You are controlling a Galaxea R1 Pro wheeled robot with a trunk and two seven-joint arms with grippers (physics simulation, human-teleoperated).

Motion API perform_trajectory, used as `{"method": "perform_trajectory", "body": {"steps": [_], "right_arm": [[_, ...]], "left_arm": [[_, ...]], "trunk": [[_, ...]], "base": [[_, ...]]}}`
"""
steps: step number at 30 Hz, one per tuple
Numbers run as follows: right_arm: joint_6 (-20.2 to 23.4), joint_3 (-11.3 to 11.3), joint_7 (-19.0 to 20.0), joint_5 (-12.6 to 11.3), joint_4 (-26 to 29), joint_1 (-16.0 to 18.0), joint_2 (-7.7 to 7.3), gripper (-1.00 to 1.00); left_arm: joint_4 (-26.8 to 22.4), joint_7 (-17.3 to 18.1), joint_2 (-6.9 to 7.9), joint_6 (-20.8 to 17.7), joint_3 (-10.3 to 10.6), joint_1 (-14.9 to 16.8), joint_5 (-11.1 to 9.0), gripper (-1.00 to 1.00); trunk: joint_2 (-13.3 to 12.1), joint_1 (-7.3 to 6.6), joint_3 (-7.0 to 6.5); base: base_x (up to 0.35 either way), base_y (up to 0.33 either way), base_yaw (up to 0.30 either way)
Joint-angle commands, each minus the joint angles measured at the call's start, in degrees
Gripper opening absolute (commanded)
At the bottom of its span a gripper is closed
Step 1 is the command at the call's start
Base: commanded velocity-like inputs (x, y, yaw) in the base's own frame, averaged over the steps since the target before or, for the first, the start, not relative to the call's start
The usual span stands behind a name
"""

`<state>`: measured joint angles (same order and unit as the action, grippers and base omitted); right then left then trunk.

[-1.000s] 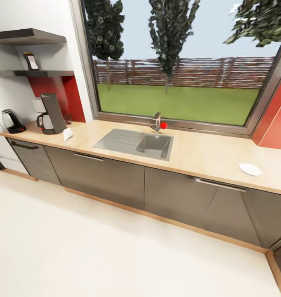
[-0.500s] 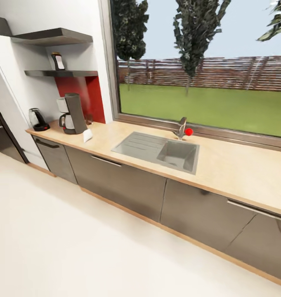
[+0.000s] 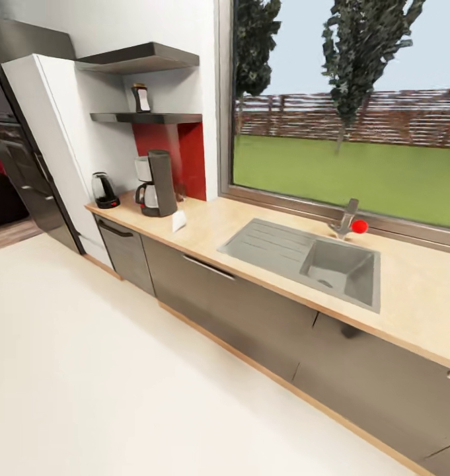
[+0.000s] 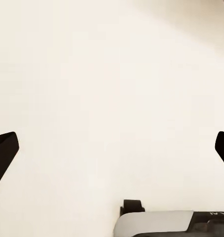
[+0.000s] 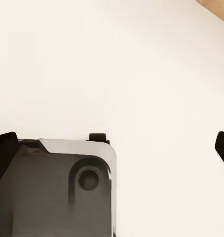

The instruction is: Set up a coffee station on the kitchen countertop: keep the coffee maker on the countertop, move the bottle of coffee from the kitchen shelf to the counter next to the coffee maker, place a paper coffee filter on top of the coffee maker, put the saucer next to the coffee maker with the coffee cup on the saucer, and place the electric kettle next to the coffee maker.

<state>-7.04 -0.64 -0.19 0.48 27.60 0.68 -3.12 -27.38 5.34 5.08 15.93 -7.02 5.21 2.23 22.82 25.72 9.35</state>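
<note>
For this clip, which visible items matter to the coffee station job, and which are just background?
Job items:
coffee maker
electric kettle
bottle of coffee on the shelf
paper coffee filter, white, beside the coffee maker
countertop

Background:
sink
faucet
window
fridge

Black coffee maker (image 3: 156,183) stands on the countertop (image 3: 264,225) between electric kettle (image 3: 104,191) and white paper filter (image 3: 179,221).

Head cam swung left: coffee maker (image 3: 158,183) & kettle (image 3: 104,190) now nearer centre, fridge (image 3: 16,172) probably appearing.
</note>
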Motion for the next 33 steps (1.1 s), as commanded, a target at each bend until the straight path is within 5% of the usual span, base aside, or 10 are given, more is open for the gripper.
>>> {"method": "perform_trajectory", "body": {"steps": [1, 33], "right_arm": [[-0.16, -0.06, -0.01, 0.05, 0.00, 0.02, -0.01, 1.00], [-0.16, 0.02, 0.00, 0.05, 0.00, 0.02, 0.01, 1.00]], "left_arm": [[0.05, 0.55, -0.06, 0.16, -0.46, 0.07, 0.23, 1.00], [0.94, 0.55, -0.07, 0.24, -0.45, 0.07, 0.32, 1.00]], "trunk": [[0.10, 0.06, 0.11], [0.10, 0.06, 0.11]], "base": [[0.325, 0.109, 0.277], [0.329, 0.107, 0.277]]}}
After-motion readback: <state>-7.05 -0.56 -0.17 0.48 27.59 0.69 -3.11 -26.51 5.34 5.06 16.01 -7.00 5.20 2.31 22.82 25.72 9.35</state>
